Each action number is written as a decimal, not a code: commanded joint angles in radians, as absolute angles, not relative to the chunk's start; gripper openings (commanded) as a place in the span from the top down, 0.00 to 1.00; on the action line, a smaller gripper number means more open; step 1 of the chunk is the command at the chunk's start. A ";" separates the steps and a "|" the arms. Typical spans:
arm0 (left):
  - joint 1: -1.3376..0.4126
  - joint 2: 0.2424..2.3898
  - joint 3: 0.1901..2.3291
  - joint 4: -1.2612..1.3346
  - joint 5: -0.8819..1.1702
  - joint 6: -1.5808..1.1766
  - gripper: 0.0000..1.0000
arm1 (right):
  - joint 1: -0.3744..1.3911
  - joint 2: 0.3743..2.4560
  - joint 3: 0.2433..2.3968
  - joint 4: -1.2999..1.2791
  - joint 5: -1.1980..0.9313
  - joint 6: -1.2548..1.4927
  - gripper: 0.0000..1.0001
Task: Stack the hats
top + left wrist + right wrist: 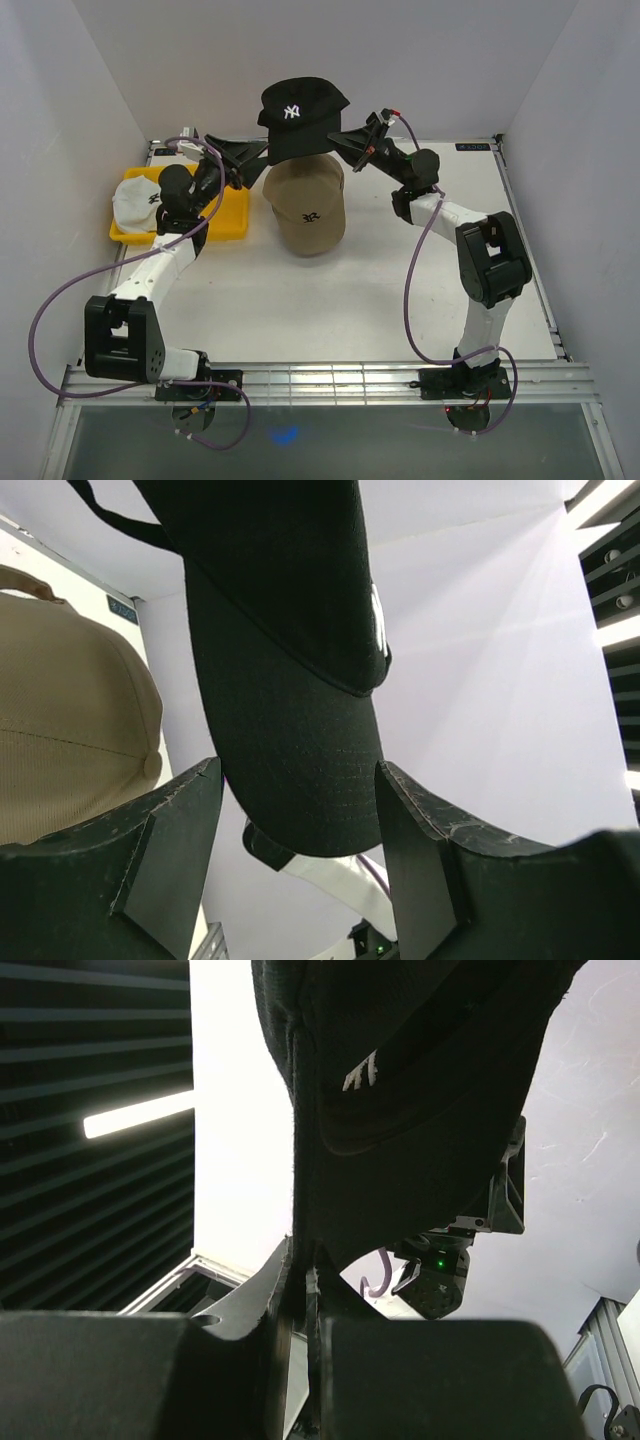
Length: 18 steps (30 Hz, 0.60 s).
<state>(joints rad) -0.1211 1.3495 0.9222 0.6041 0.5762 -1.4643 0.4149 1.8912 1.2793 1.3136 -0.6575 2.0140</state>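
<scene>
The right end effector (302, 1290) is clamped on the edge of the black cap (300, 118), holding it in the air over the tan cap (305, 205); the left end effector (298, 770) stands wide, flanking the brim

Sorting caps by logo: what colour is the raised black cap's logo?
White logo, black cap; clearest in the top view.

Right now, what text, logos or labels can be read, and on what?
"NY": white interlocked letters, front of the black cap.
Tan cap: dark embroidered logo, unreadable.
White cap: dark mark, too small.
Black label at the far edge of the table: too small.
</scene>
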 commanded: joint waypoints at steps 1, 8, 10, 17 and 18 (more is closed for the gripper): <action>-0.150 1.330 0.925 0.719 0.600 -1.509 0.28 | 0.439 1.910 1.285 1.628 -0.649 2.149 0.92; -0.152 1.328 0.888 0.719 0.606 -1.506 0.27 | 0.442 1.933 1.342 1.631 -0.644 2.166 0.92; -0.152 1.328 0.876 0.719 0.607 -1.508 0.24 | 0.443 1.933 1.347 1.628 -0.647 2.166 0.92; -0.152 1.325 0.873 0.719 0.604 -1.505 0.20 | 0.452 1.940 1.345 1.644 -0.646 2.172 0.92; -0.153 1.328 0.874 0.719 0.603 -1.505 0.20 | 0.454 1.942 1.345 1.647 -0.646 2.174 0.92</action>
<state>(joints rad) -0.1490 1.3598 0.8730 0.6754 0.5919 -1.5036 0.4442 1.9385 1.3010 1.2968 -0.6426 2.0121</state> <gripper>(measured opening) 0.802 0.100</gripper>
